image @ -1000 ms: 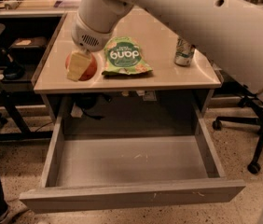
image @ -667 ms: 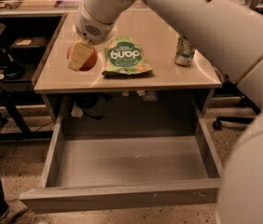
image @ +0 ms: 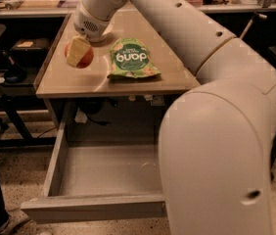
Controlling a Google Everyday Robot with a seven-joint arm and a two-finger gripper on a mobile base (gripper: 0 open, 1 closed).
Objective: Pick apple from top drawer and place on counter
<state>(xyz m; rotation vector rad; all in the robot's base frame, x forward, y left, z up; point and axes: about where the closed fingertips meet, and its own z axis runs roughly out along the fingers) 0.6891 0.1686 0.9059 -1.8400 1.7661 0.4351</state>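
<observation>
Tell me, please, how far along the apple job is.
Done: the apple is out of the drawer, which stands open with nothing visible inside. In hand: the end effector grips the apple over the counter, beside a green bag. Left: set it down and release; whether it touches the counter I cannot tell.

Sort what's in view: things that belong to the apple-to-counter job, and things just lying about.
Job: apple, held in the gripper over the counter; open top drawer.
Lying about: green snack bag on the counter; cluttered bench behind.
</observation>
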